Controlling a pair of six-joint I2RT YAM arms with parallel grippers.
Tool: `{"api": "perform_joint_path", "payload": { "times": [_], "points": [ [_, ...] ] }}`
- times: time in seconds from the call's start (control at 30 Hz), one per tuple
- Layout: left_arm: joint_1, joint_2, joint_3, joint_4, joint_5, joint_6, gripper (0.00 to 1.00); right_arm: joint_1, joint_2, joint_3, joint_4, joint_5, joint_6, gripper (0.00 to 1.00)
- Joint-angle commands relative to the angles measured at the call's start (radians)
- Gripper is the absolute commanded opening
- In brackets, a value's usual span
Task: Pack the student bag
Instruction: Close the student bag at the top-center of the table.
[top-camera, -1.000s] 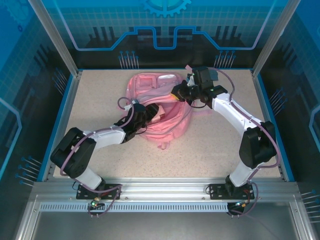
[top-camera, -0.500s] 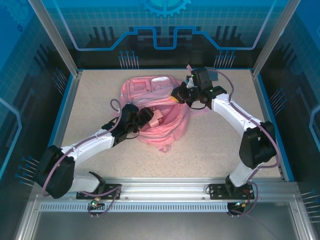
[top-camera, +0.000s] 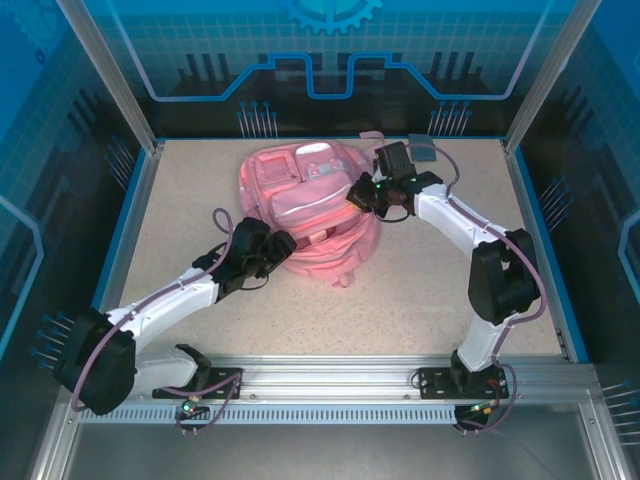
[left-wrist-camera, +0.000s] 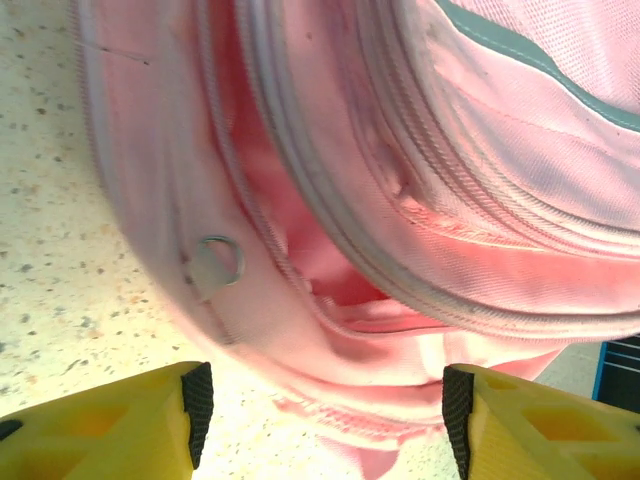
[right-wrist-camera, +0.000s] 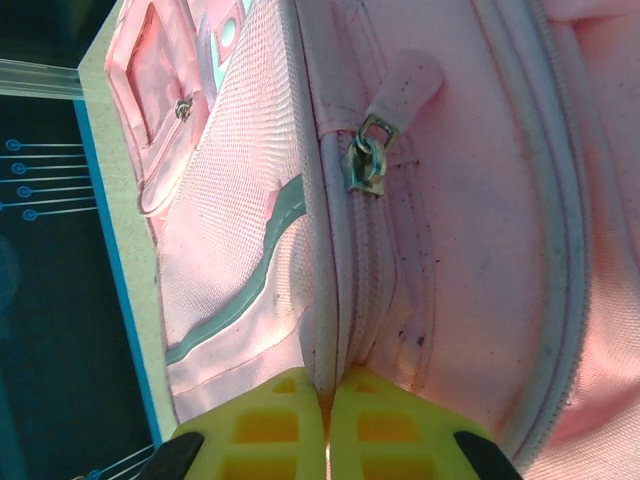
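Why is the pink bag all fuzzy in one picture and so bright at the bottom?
Left wrist view: the bag is blurry, worst along its left edge, and the table glares almost white near the left tool. Right wrist view: sharper, the zip pull looks crisp. Top view: even light, no glare on the bag.

We see student bag (left-wrist-camera: 420, 150) cut off at top, right edges; left side blurry. Inside partly hidden from us.
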Motion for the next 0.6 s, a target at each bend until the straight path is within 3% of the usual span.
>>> {"api": "perform_joint_path", "payload": {
  "times": [0.0,0.17,0.27,0.37,0.47,0.57],
  "points": [
    [0.022,-0.043,0.029,-0.112,-0.026,0.066,0.63,-0.034,-0.035,0.004,-0.021,0.069,-0.076,0.07],
    [0.091,-0.07,0.062,-0.153,0.003,0.138,0.64,-0.088,-0.08,-0.062,-0.053,0.036,-0.151,0.1],
    [0.139,-0.063,0.1,-0.169,0.052,0.208,0.69,-0.134,-0.099,-0.112,-0.056,0.018,-0.19,0.17],
    [0.177,-0.025,0.157,-0.189,0.1,0.299,0.75,-0.163,-0.118,-0.128,-0.079,0.024,-0.239,0.3],
    [0.196,0.031,0.221,-0.21,0.118,0.418,0.81,-0.168,-0.151,-0.124,-0.117,0.083,-0.276,0.54],
    [0.198,0.091,0.275,-0.221,0.147,0.586,0.85,-0.162,-0.214,-0.14,-0.119,0.123,-0.295,0.65]
  ]
}}
